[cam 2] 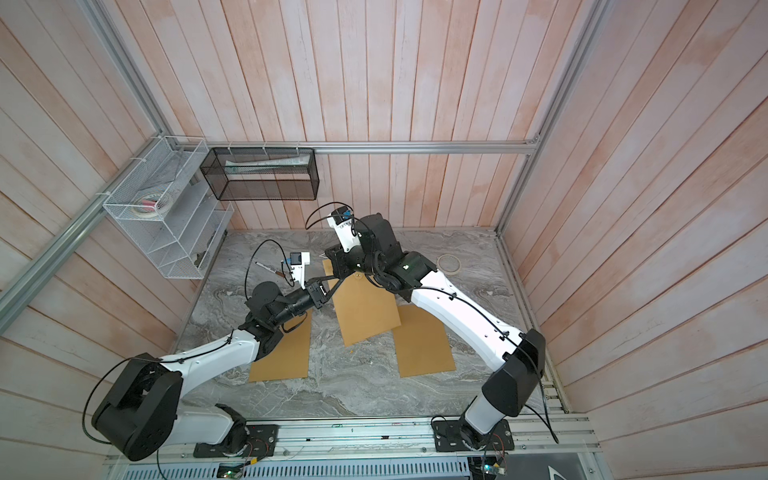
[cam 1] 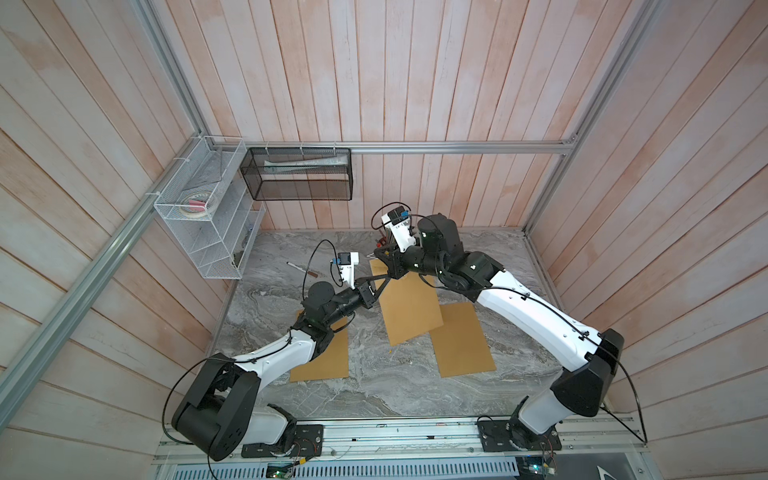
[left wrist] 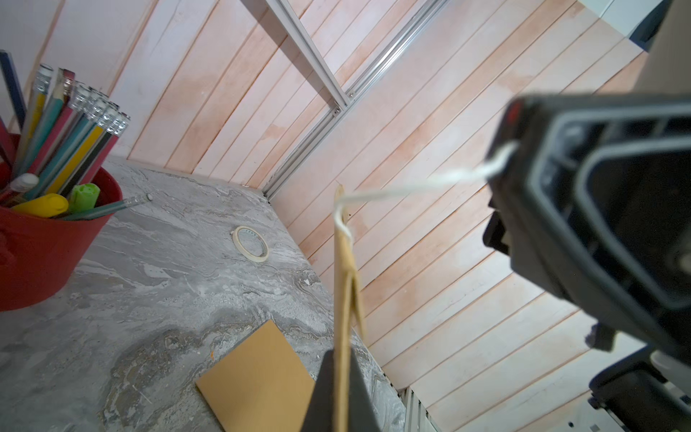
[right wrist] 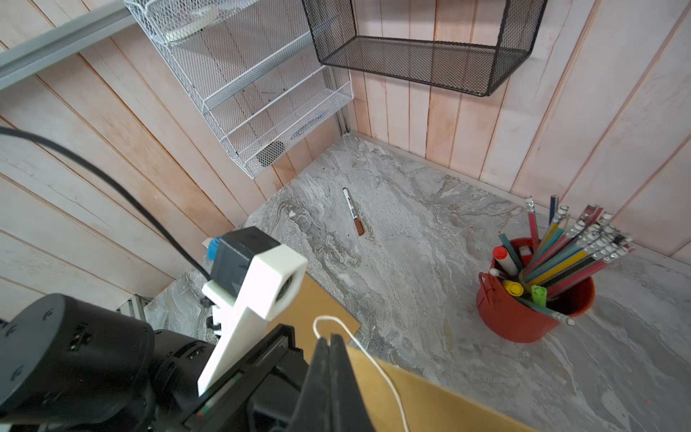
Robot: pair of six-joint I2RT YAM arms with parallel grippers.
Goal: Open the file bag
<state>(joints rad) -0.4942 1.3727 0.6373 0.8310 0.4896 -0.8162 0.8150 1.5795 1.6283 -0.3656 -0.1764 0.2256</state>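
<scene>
jaws pinch string (left wrist: 411, 190), wrist views only

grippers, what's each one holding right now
left gripper: closed on the edge of the file bag
right gripper: closed on the bag's white string

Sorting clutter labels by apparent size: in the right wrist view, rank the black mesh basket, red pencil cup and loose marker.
1. black mesh basket, partly cut off by the frame.
2. red pencil cup, nearer the camera, which flatters it.
3. marker, clearly smallest.
</scene>
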